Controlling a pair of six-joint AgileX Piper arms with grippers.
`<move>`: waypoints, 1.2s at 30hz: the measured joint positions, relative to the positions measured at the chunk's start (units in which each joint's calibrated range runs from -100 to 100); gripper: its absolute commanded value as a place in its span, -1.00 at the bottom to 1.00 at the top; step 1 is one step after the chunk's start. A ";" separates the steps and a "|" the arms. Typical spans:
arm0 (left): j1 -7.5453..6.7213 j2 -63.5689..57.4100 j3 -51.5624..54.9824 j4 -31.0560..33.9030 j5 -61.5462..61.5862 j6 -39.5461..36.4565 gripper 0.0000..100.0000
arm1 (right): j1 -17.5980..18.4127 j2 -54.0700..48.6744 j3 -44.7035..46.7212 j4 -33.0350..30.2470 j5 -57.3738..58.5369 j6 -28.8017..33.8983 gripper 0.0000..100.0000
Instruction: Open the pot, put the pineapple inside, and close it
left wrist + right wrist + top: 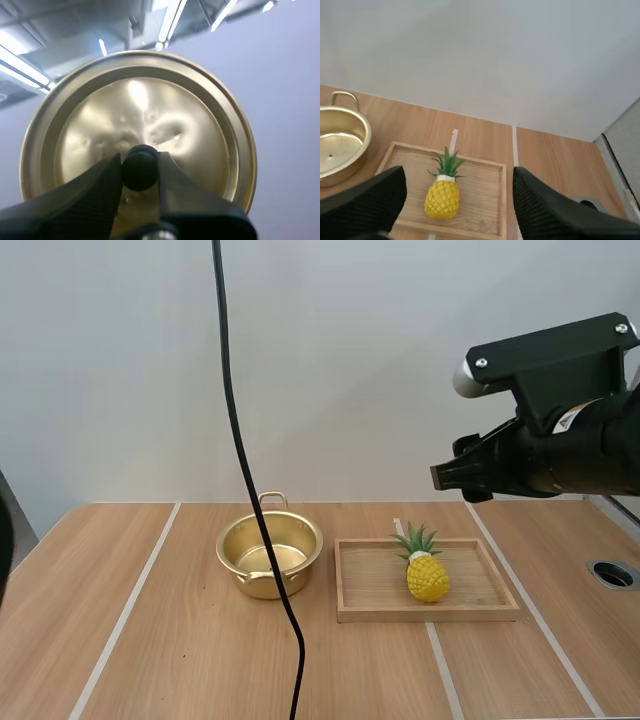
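The gold pot (269,553) stands open and empty on the table, left of the wooden tray (370,612). A yellow pineapple (426,572) with green leaves lies in the tray. My left gripper (140,167) is shut on the black knob (140,166) of the gold lid (140,127), which it holds up in the air. My right gripper (457,200) is open, high above the tray, with the pineapple (443,195) showing between its fingers and the pot (337,145) beside the tray (482,175). The right arm (545,455) hangs high over the table's right side.
A round grey hole (612,573) is set in the table at the far right. White lines run across the wooden tabletop (150,660). A pale wall stands behind the table.
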 measured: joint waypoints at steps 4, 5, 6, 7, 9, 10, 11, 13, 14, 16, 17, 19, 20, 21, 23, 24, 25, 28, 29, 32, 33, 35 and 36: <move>0.00 -2.49 -0.13 -3.76 -15.61 0.10 -1.00 | 0.00 0.11 0.00 1.52 -0.39 -0.18 1.00; 0.00 -3.05 -0.28 -4.20 -19.48 0.10 -1.00 | 0.00 0.25 0.00 1.74 -0.59 -0.18 1.00; 0.00 -3.41 -0.40 -4.48 -22.48 0.10 -1.00 | 0.00 0.46 0.00 1.73 -0.58 -0.18 1.00; 0.00 -3.74 -0.38 -4.62 -25.19 0.10 -1.00 | 0.00 0.78 0.00 1.73 -0.58 -0.18 1.00; 0.00 -4.37 -0.53 -4.91 -31.14 0.10 -1.00 | 0.00 1.86 0.00 1.86 -0.78 -0.18 1.00; 0.00 -4.53 -0.53 -4.91 -32.47 0.10 -1.00 | 0.00 2.63 0.00 1.98 -0.95 -0.18 1.00; 0.00 -4.85 -0.53 -5.01 -34.56 0.10 -1.00 | 0.00 3.28 0.00 1.98 -0.95 -0.18 1.00; 0.00 -5.16 -0.53 -5.09 -37.11 0.10 -1.00 | 0.00 4.77 0.00 2.10 -0.95 -0.28 1.00; 0.00 -5.30 -0.53 -5.09 -38.15 0.10 -1.00 | 0.00 5.92 0.00 2.10 -0.95 -0.28 1.00; 0.00 -5.56 -0.53 -5.09 -39.37 0.10 -1.00 | 0.00 7.64 0.00 2.18 -1.90 -0.36 1.00; 0.00 -5.56 -0.53 -5.09 -39.86 0.10 -1.00 | 0.00 8.62 0.00 2.18 -2.52 -0.36 1.00; 0.00 -5.73 -0.53 -5.13 -40.39 0.10 -1.00 | 0.00 10.65 0.00 2.18 -4.17 -0.36 1.00; 0.00 -5.87 -0.53 -5.23 -40.53 0.10 -1.00 | 0.00 11.83 0.00 2.33 -5.12 -0.36 1.00; 0.00 -5.99 -0.53 -5.23 -40.53 0.10 -1.00 | 0.00 13.12 0.00 2.74 -6.04 -0.36 1.00; 0.00 -6.15 -0.53 -5.23 -40.53 0.10 -1.00 | 0.00 13.81 0.00 2.94 -6.49 -0.47 1.00; 0.00 -6.13 -0.53 -5.23 -40.53 0.10 -1.00 | 0.00 14.42 0.00 3.22 -6.70 -0.47 1.00; 0.00 -6.23 -0.53 -5.23 -40.53 0.10 -1.00 | 0.00 15.77 0.00 4.04 -7.23 -0.81 1.00; 0.00 -6.39 -0.53 -5.35 -40.53 0.10 -1.00 | 0.00 23.88 0.00 9.08 -8.20 -4.27 1.00; 0.00 -6.39 -0.53 -5.35 -40.38 0.10 -1.00 | 0.00 26.31 0.00 9.80 -8.40 -4.53 1.00; 0.00 -6.39 -0.53 -5.35 -39.97 0.10 -1.00 | 0.00 31.98 0.00 10.37 -8.39 -5.05 1.00; 0.00 -6.39 -0.53 -5.35 -39.58 0.10 -1.00 | 0.00 33.81 0.00 10.35 -8.39 -5.29 1.00; 0.00 -6.39 -0.53 -5.35 -39.16 0.10 -1.00 | 0.00 37.41 0.00 10.35 -8.39 -5.38 1.00; 0.00 -6.39 -0.53 -5.35 -38.71 0.10 -1.00 | 0.00 39.13 0.00 10.35 -8.18 -5.38 1.00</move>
